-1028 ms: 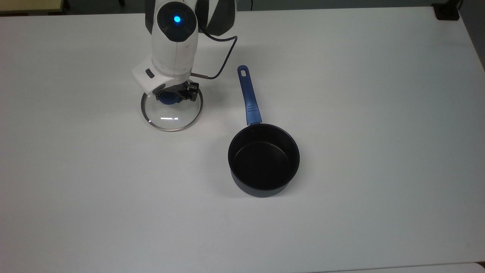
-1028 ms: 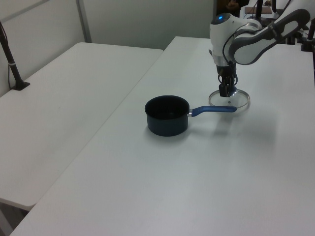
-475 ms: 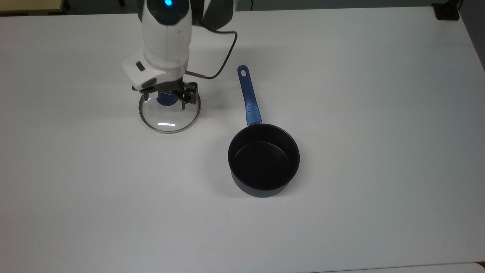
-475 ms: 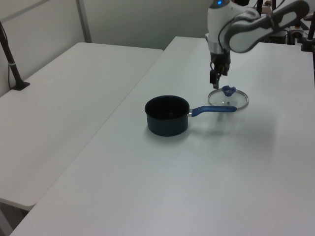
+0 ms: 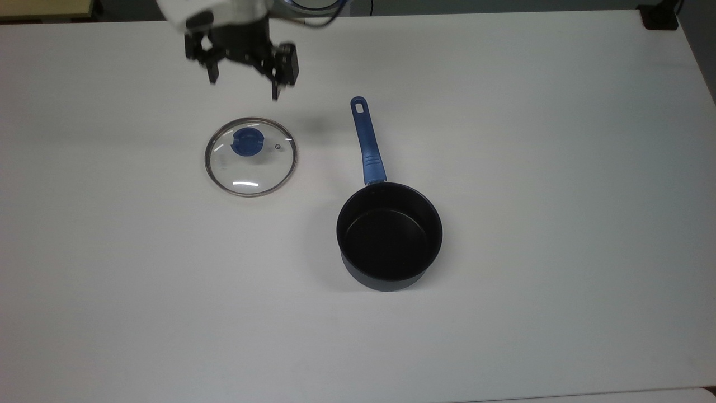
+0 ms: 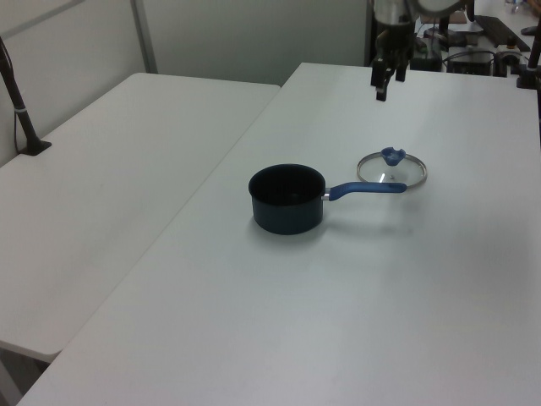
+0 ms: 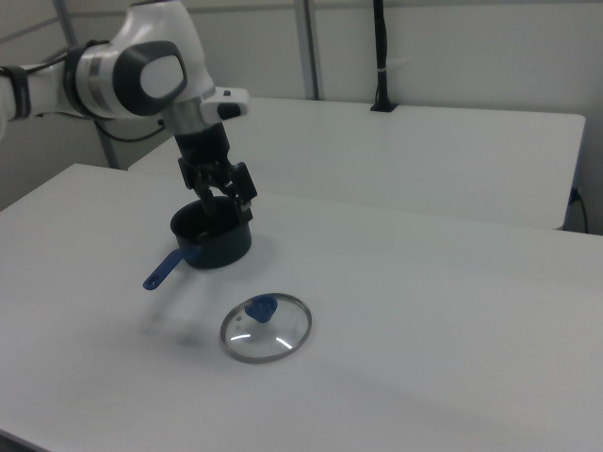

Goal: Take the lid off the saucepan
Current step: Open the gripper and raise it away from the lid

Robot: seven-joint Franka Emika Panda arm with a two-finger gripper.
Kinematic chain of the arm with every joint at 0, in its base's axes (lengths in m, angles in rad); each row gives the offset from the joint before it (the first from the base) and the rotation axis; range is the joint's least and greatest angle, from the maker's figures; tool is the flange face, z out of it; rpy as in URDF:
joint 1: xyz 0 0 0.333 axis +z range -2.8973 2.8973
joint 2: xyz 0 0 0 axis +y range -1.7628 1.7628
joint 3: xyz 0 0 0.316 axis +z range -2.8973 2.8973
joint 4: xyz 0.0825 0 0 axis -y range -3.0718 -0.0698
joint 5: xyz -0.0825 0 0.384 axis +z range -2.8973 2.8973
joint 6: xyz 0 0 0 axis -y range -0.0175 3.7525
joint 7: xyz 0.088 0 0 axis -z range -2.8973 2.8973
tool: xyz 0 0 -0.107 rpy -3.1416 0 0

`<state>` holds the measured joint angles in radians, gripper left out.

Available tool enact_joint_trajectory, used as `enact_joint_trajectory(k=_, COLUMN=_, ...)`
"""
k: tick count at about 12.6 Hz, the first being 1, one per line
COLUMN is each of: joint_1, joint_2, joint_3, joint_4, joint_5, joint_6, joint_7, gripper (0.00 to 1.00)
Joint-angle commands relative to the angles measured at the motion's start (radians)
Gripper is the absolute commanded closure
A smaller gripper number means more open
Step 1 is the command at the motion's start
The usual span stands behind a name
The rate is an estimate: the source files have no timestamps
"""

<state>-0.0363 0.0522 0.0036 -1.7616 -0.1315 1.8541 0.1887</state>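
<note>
Nearest in the top view, the saucepan stands open on the white desk, its black inside bare, well apart from the end effector and toward the top view's lower right of it. Its blue handle runs along the long axis away from the pot toward the far edge, the holed tip ending short of the end effector and to the top view's right of it. Next, the lid lies flat on the desk, knob up, almost straight below the end effector and clear of it; lid and saucepan are apart, with bare desk between them. Farthest, the end effector hangs empty above the desk, its two black fingers spread wide and pointing downward, gripping nothing. In the right view the white arm reaches in from the right view's left, wrist bent so the end effector hangs in front of the saucepan. Judged from this layout, the lid is already off and any coming move is only a retreat, straight up and away from the knob
</note>
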Motion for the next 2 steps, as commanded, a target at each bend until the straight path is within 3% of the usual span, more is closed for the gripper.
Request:
enact_joint_trajectory(k=1, joint_1=0.021, joint_2=-0.054, joint_3=0.000, joint_4=-0.021, joint_5=0.019, joint_6=-0.070, joint_7=-0.045, gripper=0.00)
enact_joint_trajectory(k=2, joint_1=0.019, joint_2=-0.054, joint_3=0.000, joint_4=-0.021, joint_5=0.019, joint_6=-0.067, joint_7=-0.046, gripper=0.00)
